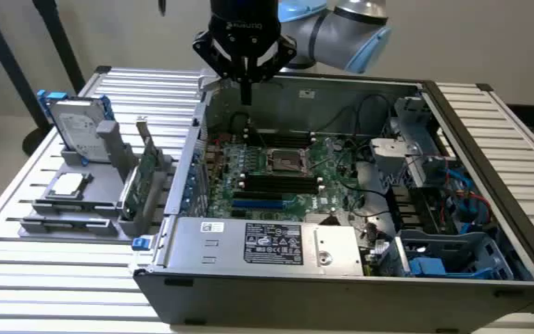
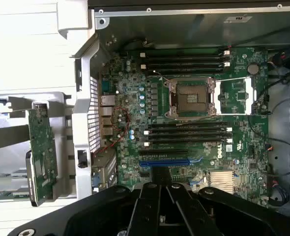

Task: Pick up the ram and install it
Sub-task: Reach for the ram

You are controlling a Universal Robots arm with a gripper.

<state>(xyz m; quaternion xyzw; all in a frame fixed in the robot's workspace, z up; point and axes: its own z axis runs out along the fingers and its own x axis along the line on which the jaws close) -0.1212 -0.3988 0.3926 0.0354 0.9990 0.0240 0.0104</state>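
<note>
**Position:** my gripper (image 1: 245, 97) hangs above the left half of the open computer case (image 1: 341, 104), over the motherboard near the blue slot.

**Fingers:** drawn together to a single narrow tip, with no board between them.

**Memory slots** (image 2: 184, 132): all bare, white latches showing. Nothing is installed.

**The ram:** not in my grasp and not in the case. I judge it to stand in the grey fixture (image 1: 91, 202) on the slatted table (image 1: 53, 278), close beside the green expansion card (image 1: 134, 189). I cannot separate it from that card with certainty.

**Bearing:** the fixture lies to the exterior view's left of my fingers. It is well apart from them, with the case's left wall between.

**Axis:** the card in the fixture runs near to far, while the slots run left to right in the exterior view. By my estimate the two lines stand roughly a quarter turn apart.
</note>
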